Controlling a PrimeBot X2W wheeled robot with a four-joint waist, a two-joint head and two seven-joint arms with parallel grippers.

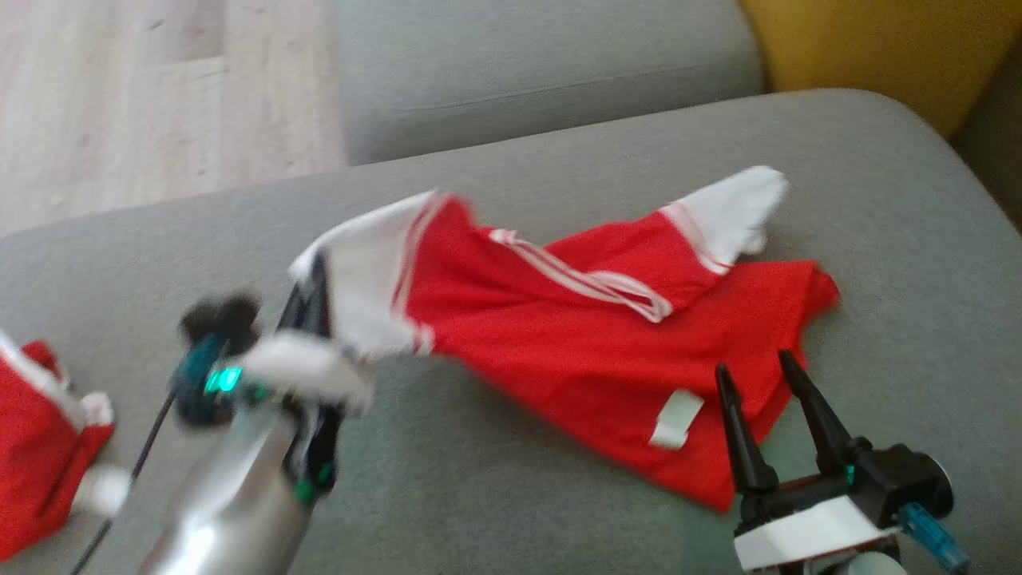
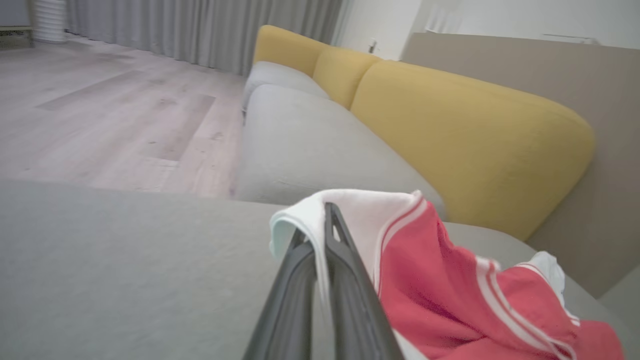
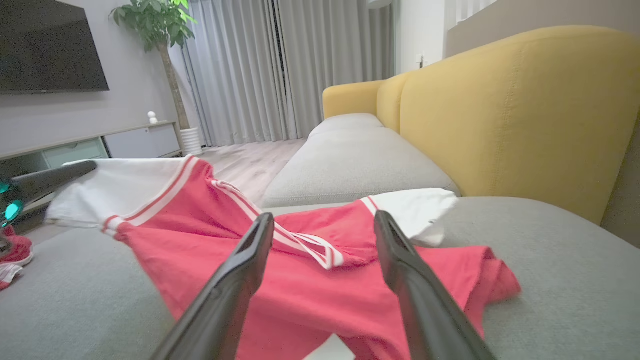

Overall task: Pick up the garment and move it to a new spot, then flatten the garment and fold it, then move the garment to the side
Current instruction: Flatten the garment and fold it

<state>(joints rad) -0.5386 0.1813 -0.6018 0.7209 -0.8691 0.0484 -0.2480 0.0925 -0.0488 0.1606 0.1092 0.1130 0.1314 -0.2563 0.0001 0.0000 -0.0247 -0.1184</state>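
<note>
The garment [image 1: 591, 343] is a red shirt with white sleeves and white stripes, spread crumpled on the grey sofa cushion [image 1: 511, 495]. My left gripper [image 1: 315, 275] is shut on its left white sleeve and holds that sleeve lifted off the cushion. In the left wrist view the white cloth [image 2: 350, 210] is pinched between the closed fingers [image 2: 345, 260]. My right gripper [image 1: 754, 367] stands open at the garment's near right edge, its fingertips just over the red cloth [image 3: 320, 295], with nothing between them.
A second red and white piece of clothing [image 1: 40, 447] lies at the left edge of the cushion. Another grey cushion [image 1: 543, 64] and yellow backrests [image 1: 878, 40] are beyond. Wooden floor [image 1: 144, 96] lies to the far left.
</note>
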